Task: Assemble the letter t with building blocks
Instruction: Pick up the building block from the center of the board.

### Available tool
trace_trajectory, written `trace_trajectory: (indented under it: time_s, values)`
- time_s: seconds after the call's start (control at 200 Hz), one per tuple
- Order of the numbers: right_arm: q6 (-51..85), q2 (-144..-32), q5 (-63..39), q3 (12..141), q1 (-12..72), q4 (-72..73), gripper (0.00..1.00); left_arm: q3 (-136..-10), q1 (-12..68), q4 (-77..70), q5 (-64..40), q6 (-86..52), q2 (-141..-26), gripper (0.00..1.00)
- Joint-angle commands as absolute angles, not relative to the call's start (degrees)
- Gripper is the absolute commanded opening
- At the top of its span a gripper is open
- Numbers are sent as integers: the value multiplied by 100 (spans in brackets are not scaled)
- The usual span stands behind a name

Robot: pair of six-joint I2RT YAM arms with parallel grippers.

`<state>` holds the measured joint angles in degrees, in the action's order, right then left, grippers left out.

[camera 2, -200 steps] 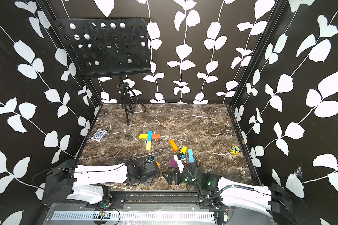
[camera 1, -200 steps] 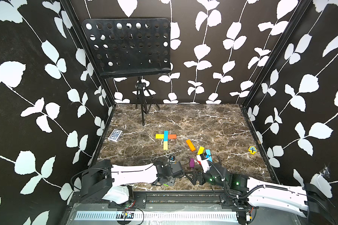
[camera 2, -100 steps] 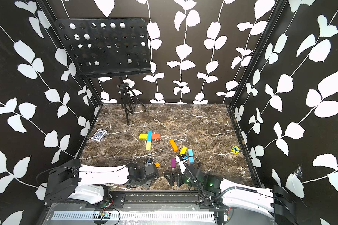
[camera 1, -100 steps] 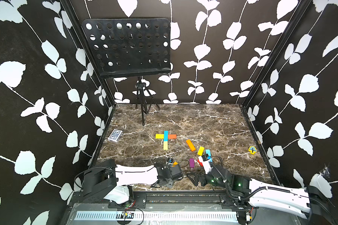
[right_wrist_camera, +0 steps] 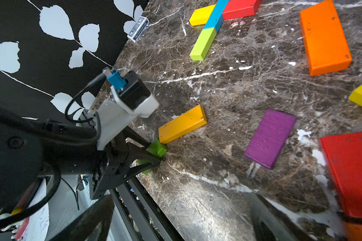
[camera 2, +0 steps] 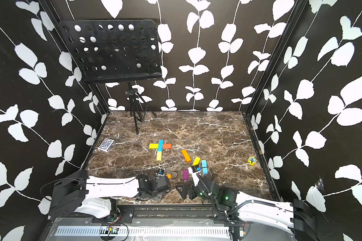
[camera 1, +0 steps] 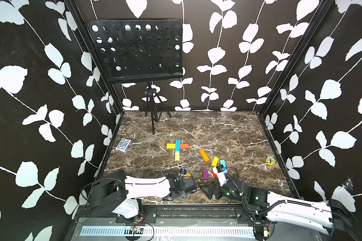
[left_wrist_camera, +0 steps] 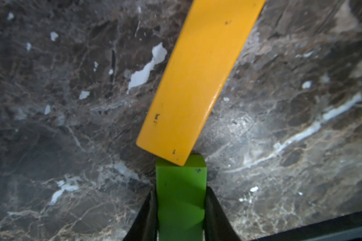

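At the table's 6 o'clock edge sits the green block. The left claw pinches it across its narrow sides near one end, with a finger flat against each side. An amber block touches the green block's free end with one corner and seems to overlap it slightly, so the lift looks like the delicate part. The arm would do best to raise the block straight up, or draw it back toward 6 o'clock first, so the amber one is not dragged or flipped. Because the grip sits near an end, the block may swivel, so a firm squeeze and a slow carry seem wise. Toward 12 o'clock, mid-table, the letter is mostly laid: a cyan block is flanked at 9 o'clock by a yellow block and at 3 o'clock by a red-orange block, and a pale block continues the stem. The green piece probably belongs at that stem's 6 o'clock end, butted in line without nudging its neighbours. The right claw rests spread and empty at 3 o'clock of the left one.
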<state>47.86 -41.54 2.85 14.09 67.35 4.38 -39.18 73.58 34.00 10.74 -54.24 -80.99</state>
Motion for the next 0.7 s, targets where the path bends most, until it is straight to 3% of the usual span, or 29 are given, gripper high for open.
trace_trajectory:
  time_s: [0.0, 0.33, 0.695]
  values:
    - [4825, -4048, 389, 1327, 6776, 448, 99, -3775, 7383, 3779, 1007, -5334, -8059, 21]
    - [4838, -4043, 352, 1305, 6779, 472, 99, -3552, 7157, 4538, 1158, -5363, -7452, 19]
    - [4764, -4298, 466, 1601, 6780, 240, 99, -3481, 5526, 4864, 1106, -4549, -6096, 19]
